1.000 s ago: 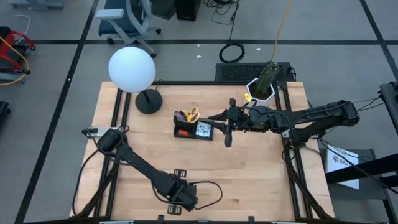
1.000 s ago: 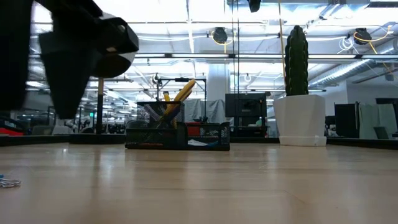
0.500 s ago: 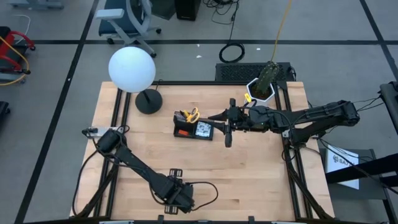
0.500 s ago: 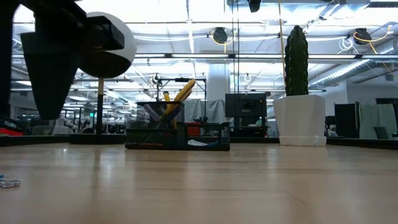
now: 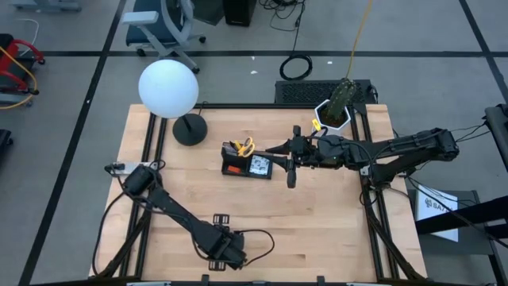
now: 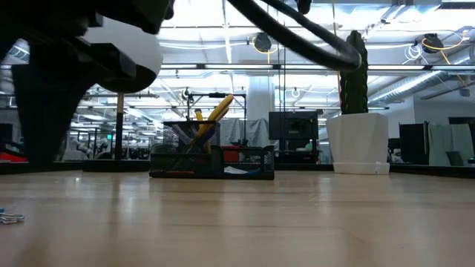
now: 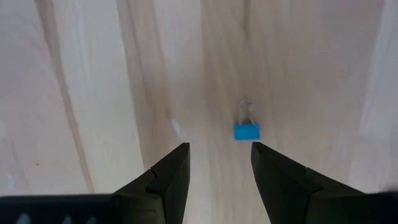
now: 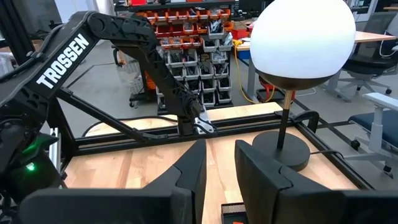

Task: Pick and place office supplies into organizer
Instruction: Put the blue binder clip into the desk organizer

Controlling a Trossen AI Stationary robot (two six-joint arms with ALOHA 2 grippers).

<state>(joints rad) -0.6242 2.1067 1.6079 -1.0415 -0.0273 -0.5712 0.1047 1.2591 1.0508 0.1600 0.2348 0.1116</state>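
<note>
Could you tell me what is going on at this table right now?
A two-armed robot is sorting office supplies into the black organizer mid-table, where the yellow-handled scissors already stand in its cup section. The left gripper hovers, fingers open, over the table's near edge, just short of a small blue clip lying on the wood. The right gripper waits beside the organizer, holding nothing. A globe lamp and a potted cactus stand at the far side.

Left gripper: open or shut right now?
Open: the left gripper shows a clear gap between its fingers, empty above a small blue clip.
</note>
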